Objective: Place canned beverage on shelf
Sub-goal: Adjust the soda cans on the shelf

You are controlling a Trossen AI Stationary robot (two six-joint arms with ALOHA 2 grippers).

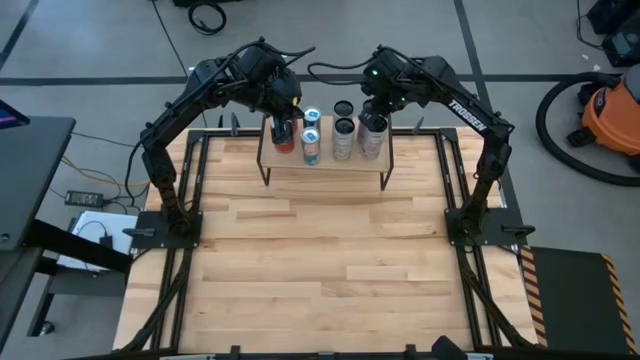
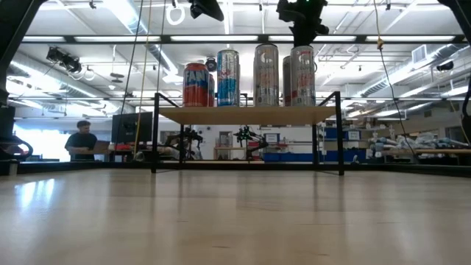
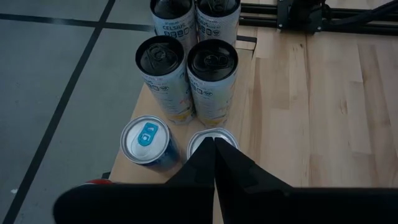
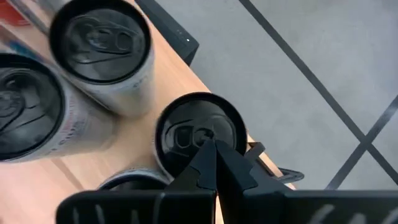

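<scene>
The shelf (image 1: 325, 165) carries a cluster of cans: an orange can (image 2: 196, 85), a blue can (image 2: 227, 77) and several tall silver cans (image 2: 266, 75), all upright on its board. No can stands on the surface (image 1: 320, 260) in front, so the placing looks done, or nearly so.

The left hand (image 3: 214, 144) hovers over the shelf with its fingers pressed together and empty; a silver-topped can (image 3: 211, 138) sits directly beneath its tips, the blue-tabbed can (image 3: 146, 138) just beside it. The right hand (image 4: 211, 149) is likewise pinched closed and empty, right above a dark-topped can (image 4: 198, 134).

Exactly how many cans there are is hard to say, since the arms cover part of the row from above and the cans overlap at table level. The orange can is barely visible past the left hand.
</scene>
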